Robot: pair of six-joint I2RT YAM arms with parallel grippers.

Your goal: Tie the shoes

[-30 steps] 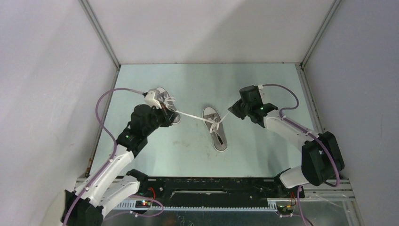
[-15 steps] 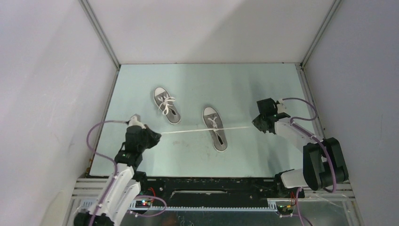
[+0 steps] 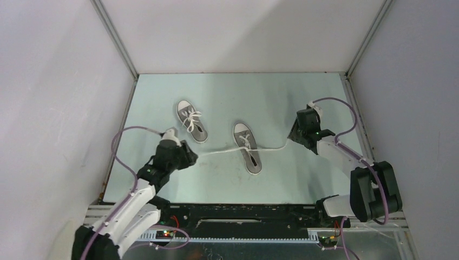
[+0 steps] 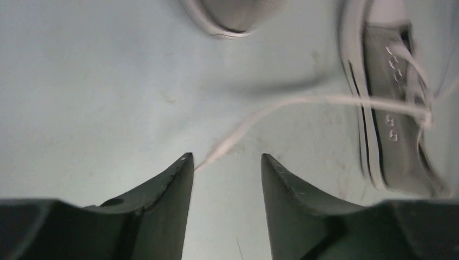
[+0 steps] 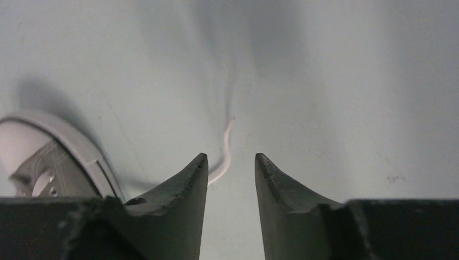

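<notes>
**Both lace ends lie loose in front of parted grippers**

The two shoes sit on the pale green bench (image 3: 303, 92), toes toward its far edge. The farther shoe (image 3: 192, 120) lies left of the middle, its laces bunched in a loose white tangle over the tongue. The nearer shoe (image 3: 248, 147) lies at about the middle of the bench, heel toward the near edge. Its laces cross in a small knot over the eyelets, and a strand runs out to each side.

The left strand (image 3: 216, 152) runs slack across the bench to the left gripper (image 3: 189, 154), which is low over the surface toward the left edge. In the left wrist view, the fingers of that gripper (image 4: 226, 162) stand apart. The strand's tip (image 4: 216, 154) lies on the bench just at the inner edge of one finger and is not pinched. The nearer shoe (image 4: 395, 108) shows on the right of this view and the sole of the farther shoe (image 4: 233, 13) at the top.

The right strand (image 3: 273, 147) sags toward the right gripper (image 3: 292, 138), which is near the right edge. In the right wrist view its fingers (image 5: 231, 160) are also spread. The strand's end (image 5: 226, 143) rests loose on the bench in the gap ahead of them, and the shoe's white toe cap (image 5: 48, 157) is off to the left.

Any brand mark on the shoes is too small or too blurred to read.
</notes>
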